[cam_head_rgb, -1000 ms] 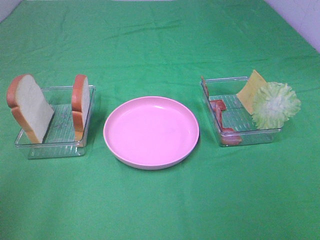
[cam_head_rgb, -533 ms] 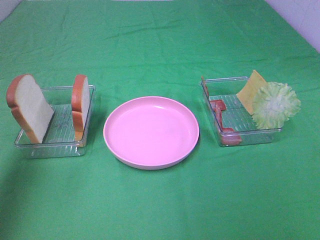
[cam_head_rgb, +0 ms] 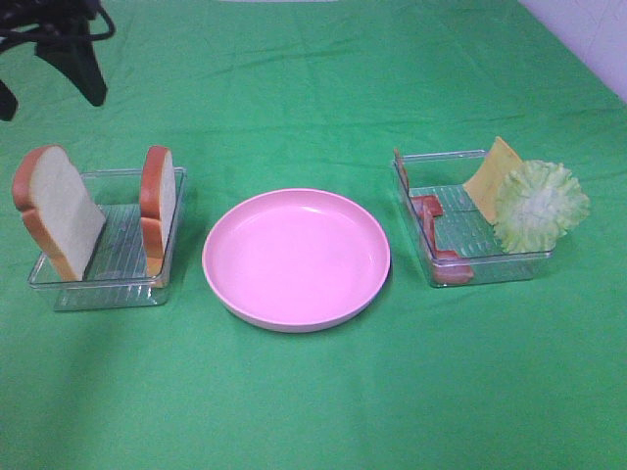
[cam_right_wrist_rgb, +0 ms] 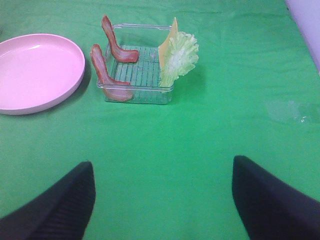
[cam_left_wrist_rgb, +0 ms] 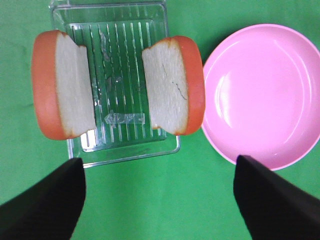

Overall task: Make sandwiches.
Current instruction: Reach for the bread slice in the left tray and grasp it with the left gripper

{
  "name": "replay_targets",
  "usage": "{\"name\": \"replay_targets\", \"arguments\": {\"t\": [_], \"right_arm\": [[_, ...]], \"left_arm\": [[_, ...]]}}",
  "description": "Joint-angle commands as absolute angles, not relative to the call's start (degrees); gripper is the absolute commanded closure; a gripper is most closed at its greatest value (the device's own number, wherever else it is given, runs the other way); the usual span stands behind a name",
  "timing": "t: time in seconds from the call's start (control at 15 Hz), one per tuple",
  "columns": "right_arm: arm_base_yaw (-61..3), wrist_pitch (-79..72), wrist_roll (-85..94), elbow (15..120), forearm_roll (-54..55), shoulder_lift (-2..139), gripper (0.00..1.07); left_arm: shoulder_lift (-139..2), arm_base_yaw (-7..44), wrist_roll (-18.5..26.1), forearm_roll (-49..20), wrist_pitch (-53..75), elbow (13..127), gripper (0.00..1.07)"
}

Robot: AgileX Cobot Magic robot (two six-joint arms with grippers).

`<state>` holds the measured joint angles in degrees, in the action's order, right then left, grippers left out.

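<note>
No stacked sandwiches show; the parts lie apart. Two white bread slices (cam_head_rgb: 54,211) (cam_head_rgb: 159,206) with orange-brown crust stand on edge in a clear tray (cam_head_rgb: 108,294) on the left. Another clear tray (cam_head_rgb: 490,269) on the right holds red bacon strips (cam_head_rgb: 428,211), a yellow cheese square (cam_head_rgb: 493,168) and ruffled lettuce (cam_head_rgb: 539,206). My left gripper (cam_head_rgb: 47,93) hangs open above the cloth behind the bread tray; its wrist view looks down on both slices (cam_left_wrist_rgb: 175,85). My right gripper (cam_right_wrist_rgb: 162,200) is open over bare cloth, well short of the bacon (cam_right_wrist_rgb: 107,75) and lettuce (cam_right_wrist_rgb: 179,57).
An empty round pink plate (cam_head_rgb: 296,257) sits between the two trays. Green cloth covers the whole table. A pale wall edge shows at the far right corner (cam_head_rgb: 588,39).
The left arm has come into the high view at the top left, where only cloth showed before. Bread, plate and fillings have not moved.
</note>
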<state>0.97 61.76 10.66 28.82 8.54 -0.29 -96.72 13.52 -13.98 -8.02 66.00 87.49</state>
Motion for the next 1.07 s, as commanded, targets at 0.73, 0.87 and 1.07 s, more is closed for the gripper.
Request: {"name": "replay_targets", "arguments": {"t": [0.73,0.87,1.07], "right_arm": [[1.32,61.19,11.34,28.88,8.54,-0.97,0.35],[1.32,61.19,11.34,28.88,8.54,-0.97,0.35],[1.32,61.19,11.34,28.88,8.54,-0.97,0.35]], "left_arm": [[-114.48,20.23,-23.55,-3.61,62.05,93.28,0.32],[-116.14,20.23,-23.26,-3.72,60.50,93.28,0.32],[-118.54,20.23,-22.86,-3.67,60.10,93.28,0.35]]}}
